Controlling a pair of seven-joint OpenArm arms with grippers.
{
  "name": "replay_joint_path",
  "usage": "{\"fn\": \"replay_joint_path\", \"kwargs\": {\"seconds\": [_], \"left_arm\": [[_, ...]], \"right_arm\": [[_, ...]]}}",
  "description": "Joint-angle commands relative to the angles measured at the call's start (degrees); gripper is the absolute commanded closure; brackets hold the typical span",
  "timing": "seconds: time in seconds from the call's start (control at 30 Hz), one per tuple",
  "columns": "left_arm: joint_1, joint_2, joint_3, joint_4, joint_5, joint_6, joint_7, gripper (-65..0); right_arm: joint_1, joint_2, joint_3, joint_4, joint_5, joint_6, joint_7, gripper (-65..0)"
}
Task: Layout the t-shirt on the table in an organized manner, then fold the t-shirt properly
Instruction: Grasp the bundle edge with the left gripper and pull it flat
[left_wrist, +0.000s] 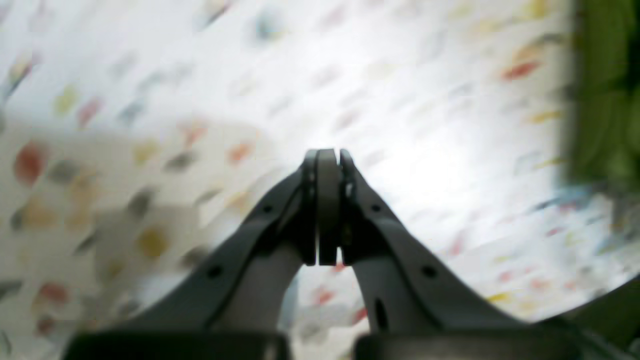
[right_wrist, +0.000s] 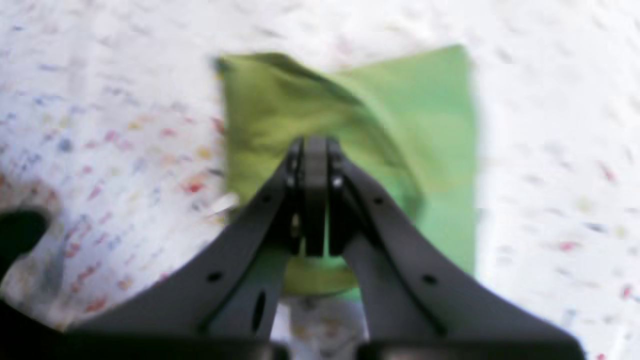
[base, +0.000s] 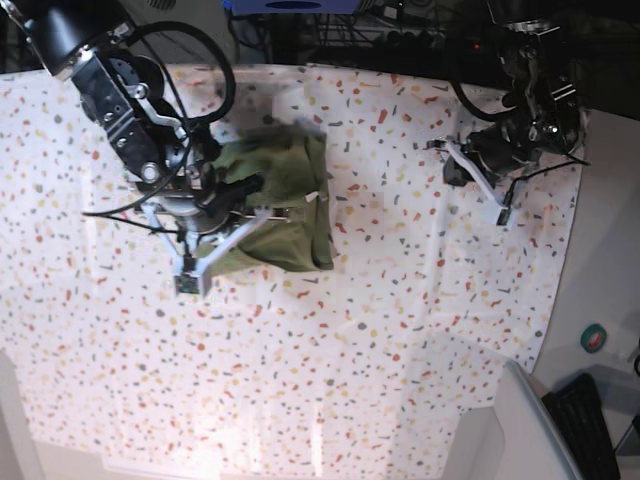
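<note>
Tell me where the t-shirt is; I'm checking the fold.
In the base view the t-shirt lies folded on the table, upper left of centre, beneath the right gripper.

Olive-green t-shirt (base: 285, 205) on white, multicolour-flecked table (base: 400, 330)

The t-shirt (base: 285, 205) lies folded on the table (base: 400, 330), toward its far left part.

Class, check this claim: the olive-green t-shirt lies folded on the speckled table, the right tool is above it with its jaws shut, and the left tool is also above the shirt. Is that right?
Not quite. The left tool is not above the t-shirt; the base view shows it off to the side over the bare table. The rest stands: the right tool hangs above the folded shirt, jaws shut.
</note>
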Motion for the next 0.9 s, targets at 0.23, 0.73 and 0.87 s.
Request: {"fn": "replay_joint_path", "kwargs": {"seconds": [0.23, 0.73, 0.87], "left_arm": [[-1.3, 5.2, 6.3, 1.8, -10.5, -0.9, -0.9, -65.0], [-8.5, 3.7, 21.7, -16.3, -19.6, 0.9, -8.8, -65.0], [-9.6, 3.7, 23.1, -22.3, -19.8, 7.3, -11.6, -65.0]], "right_arm": [[-2.7, 4.3, 6.5, -0.3, -0.6, 0.2, 1.0, 0.0], [-3.6, 6.0, 7.4, -0.4, -0.6, 0.2, 1.1, 0.0], [-5.6, 6.0, 12.7, -0.1, -0.6, 0.3, 1.1, 0.0]]}}
